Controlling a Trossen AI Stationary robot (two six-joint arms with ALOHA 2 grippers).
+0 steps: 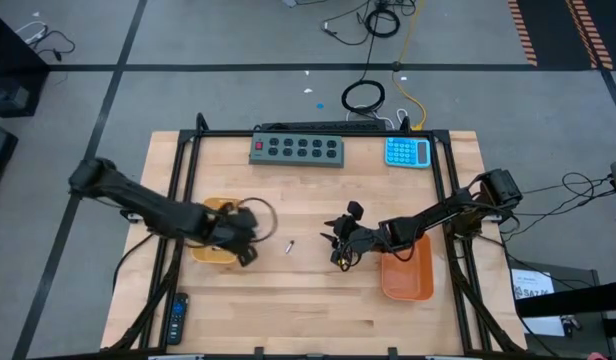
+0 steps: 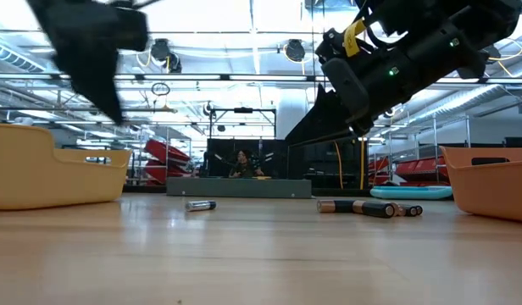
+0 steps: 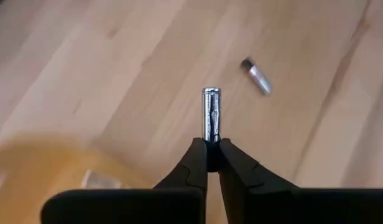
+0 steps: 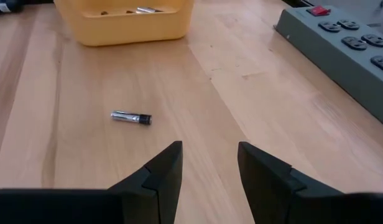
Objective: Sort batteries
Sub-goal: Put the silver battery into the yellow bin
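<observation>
Silvery battery [image 3: 211, 115] pinched upright in left gripper [image 3: 212, 149] beside yellow tray [image 1: 217, 247]; right gripper [image 4: 209, 163] parted, empty, above table [image 4: 241, 112].

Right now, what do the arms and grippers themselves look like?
Both arms are dark, jointed links. The right arm carries a yellow cable tag and small green lights. The left gripper and right gripper each have two black, wedge-shaped tapering fingers.

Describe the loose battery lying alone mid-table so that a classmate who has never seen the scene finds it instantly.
Start at the yellow tray on the table's left side. Move toward the orange tray; in the bare wood between them lies one silvery battery with a dark end. Unlike the battery pinched in the left end effector, nothing touches it.
</observation>
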